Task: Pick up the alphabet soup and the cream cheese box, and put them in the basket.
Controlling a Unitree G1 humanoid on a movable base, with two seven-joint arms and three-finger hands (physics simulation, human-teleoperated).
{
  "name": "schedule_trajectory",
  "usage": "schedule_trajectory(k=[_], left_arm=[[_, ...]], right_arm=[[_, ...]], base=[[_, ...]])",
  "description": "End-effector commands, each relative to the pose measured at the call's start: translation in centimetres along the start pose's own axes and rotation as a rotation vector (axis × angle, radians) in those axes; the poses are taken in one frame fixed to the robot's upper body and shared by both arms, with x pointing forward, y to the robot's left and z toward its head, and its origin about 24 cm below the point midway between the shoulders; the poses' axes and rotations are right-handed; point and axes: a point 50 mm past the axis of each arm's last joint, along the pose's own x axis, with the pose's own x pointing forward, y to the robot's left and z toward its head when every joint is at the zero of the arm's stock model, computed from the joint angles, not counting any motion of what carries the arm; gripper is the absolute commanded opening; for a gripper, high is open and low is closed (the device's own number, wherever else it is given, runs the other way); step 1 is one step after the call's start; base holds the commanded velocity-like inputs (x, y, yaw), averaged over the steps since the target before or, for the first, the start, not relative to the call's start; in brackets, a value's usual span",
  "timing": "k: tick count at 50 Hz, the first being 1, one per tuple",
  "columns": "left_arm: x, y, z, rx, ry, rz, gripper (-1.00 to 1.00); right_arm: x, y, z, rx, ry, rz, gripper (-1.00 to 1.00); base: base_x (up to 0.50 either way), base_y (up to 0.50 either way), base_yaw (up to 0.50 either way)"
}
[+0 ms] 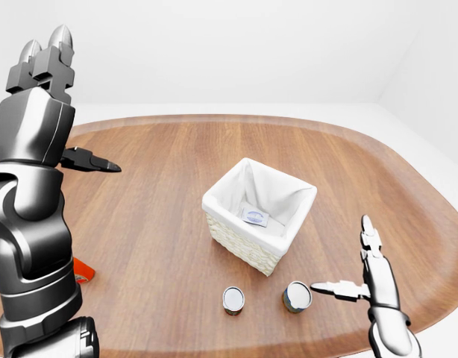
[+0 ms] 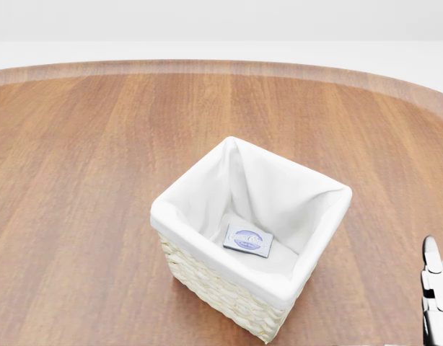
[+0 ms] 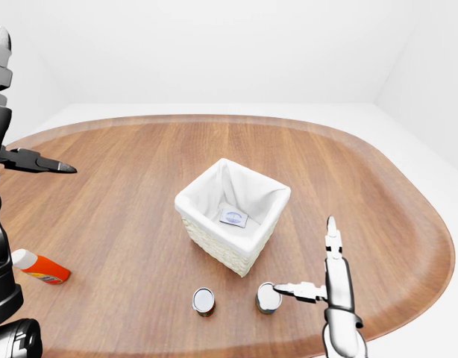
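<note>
**Right hand open beside the can; cream cheese box in basket**

Right hand [image 1: 367,280] open, fingers spread; one finger points left and just reaches the nearer can [image 1: 296,296]. A second can [image 1: 233,299] stands further left of it; labels unreadable, so which is the alphabet soup is unclear. Cream cheese box [image 2: 248,240] lies flat inside the basket [image 2: 207,285], up-left of the hand. Left hand [image 1: 42,67] raised high, fingers extended, holding nothing. Orange bottle [image 3: 36,267] lies below it.

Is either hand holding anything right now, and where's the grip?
Nothing is held. The right hand is open beside a can; the left hand is raised, empty.
</note>
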Motion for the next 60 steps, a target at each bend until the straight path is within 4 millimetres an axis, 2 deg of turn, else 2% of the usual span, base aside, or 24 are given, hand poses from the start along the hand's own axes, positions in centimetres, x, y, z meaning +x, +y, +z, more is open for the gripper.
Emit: schedule_trajectory(k=[1,19,22,34,47,60], left_arm=[[-0.1,0.0,0.1,0.003,-0.002,-0.003,1.0],[-0.2,0.2,0.1,0.013,-0.004,0.012,1.0],[-0.2,0.2,0.2,0.015,-0.005,0.007,1.0],[-0.2,0.0,0.0,0.01,0.004,-0.002,1.0],[-0.1,-0.2,0.0,0.009,0.006,-0.011,1.0],[-0.2,-0.3,0.0,0.005,0.007,-0.014,1.0]], right_arm=[[-0.2,0.4,-1.0,-0.039,0.045,0.03,1.0],[-0.3,2.0,-1.9,-0.112,0.083,0.097,1.0],[-0.7,2.5,-1.6,-0.039,0.073,0.172,1.0],[-0.5,3.3,-2.7,-0.227,0.106,0.139,1.0],[-1.0,3.7,-3.7,-0.24,0.14,0.19,1.0],[-0.8,4.9,-4.9,-0.305,0.164,0.232,1.0]], base=[[0.0,0.0,0.0],[0.0,0.0,0.0],[0.0,0.0,0.0],[0.0,0.0,0.0],[0.0,0.0,0.0],[0.0,0.0,0.0]])
